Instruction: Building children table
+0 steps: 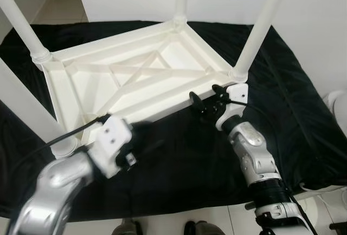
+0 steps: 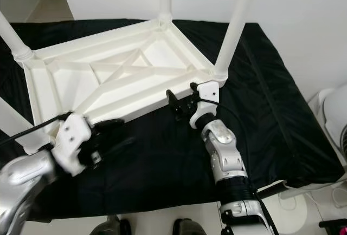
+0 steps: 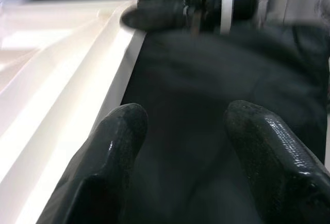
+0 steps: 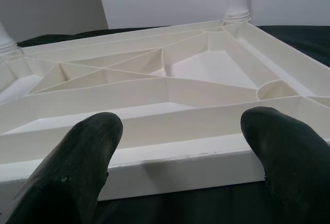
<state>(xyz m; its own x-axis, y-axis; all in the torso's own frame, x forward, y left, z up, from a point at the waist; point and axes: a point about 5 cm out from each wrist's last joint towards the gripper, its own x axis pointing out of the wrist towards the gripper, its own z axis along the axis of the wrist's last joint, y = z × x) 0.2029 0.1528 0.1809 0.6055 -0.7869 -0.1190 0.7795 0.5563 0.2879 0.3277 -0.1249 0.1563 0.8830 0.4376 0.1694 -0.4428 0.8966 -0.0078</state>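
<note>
A white children's table (image 1: 141, 78) lies upside down on a black cloth (image 1: 282, 99), its ribbed underside facing up and its round legs (image 1: 263, 24) pointing upward. My right gripper (image 1: 206, 98) is open at the table's front rim, close to the front right corner leg. The right wrist view has the rim (image 4: 175, 157) right before the spread fingers (image 4: 85, 152). My left gripper (image 1: 147, 140) is blurred and open, low over the cloth just in front of the same rim. Between its fingers (image 3: 121, 131) lies only black cloth, with the right gripper (image 3: 170, 12) ahead.
The near left leg (image 1: 21, 105) rises steeply toward the camera beside my left arm. A white rounded object (image 1: 339, 105) stands on the pale floor at the right, past the cloth's edge, with cables (image 1: 320, 189) near it. A white wall runs behind the table.
</note>
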